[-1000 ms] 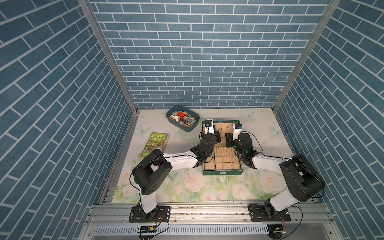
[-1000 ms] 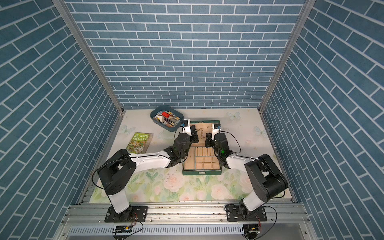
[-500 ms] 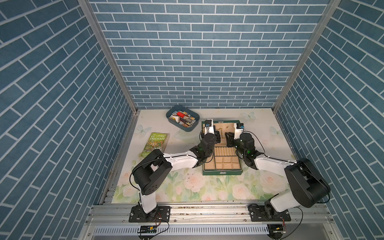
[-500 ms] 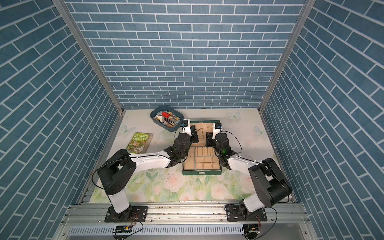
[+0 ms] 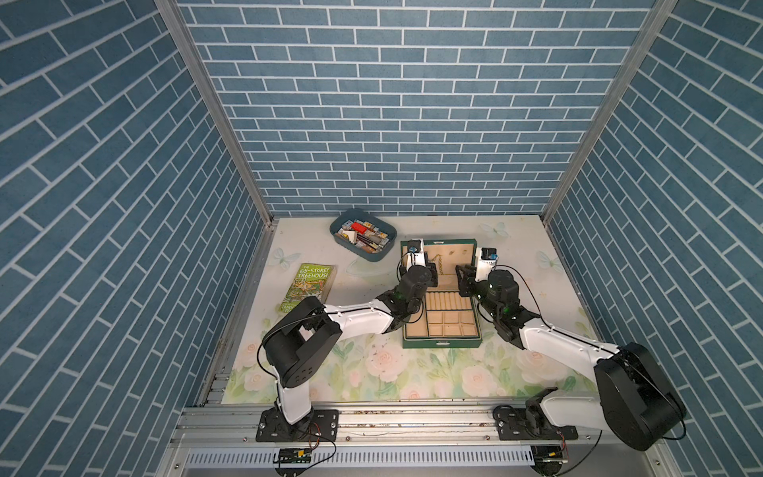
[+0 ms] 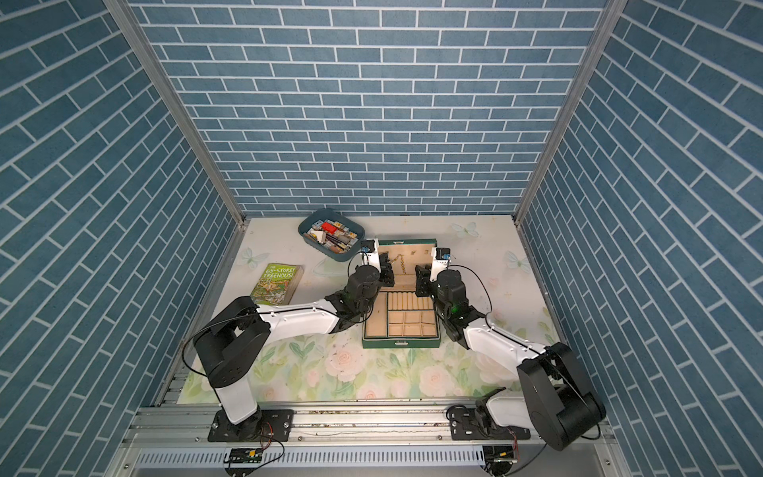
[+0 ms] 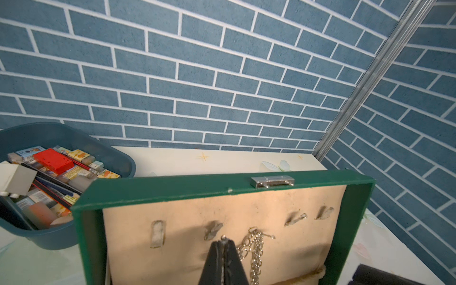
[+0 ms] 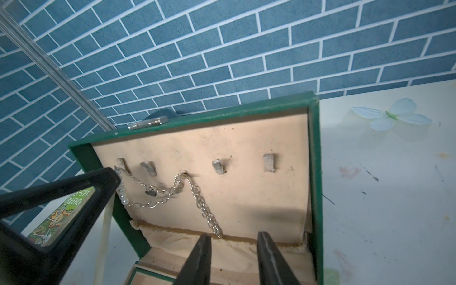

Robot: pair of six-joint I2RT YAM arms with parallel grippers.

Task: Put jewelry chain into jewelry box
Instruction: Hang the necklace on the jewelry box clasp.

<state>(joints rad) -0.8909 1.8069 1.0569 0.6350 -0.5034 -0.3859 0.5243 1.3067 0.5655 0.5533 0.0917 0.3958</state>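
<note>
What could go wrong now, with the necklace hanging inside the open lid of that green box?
The jewelry chain hangs on a hook in the lid of the jewelry box, and the left gripper is shut on one end. Pulling away could drag it off the hook. The right gripper stands open just below; rising, it might snag the dangling links.

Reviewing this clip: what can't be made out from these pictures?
- Whether the shut left gripper pinches the chain: left wrist view, black jaws cover the contact.
- Chain's lower end: left wrist view, cut off at the bottom.
- Chain links: too small in both top views.
- Box compartments: cut off in wrist views.
</note>
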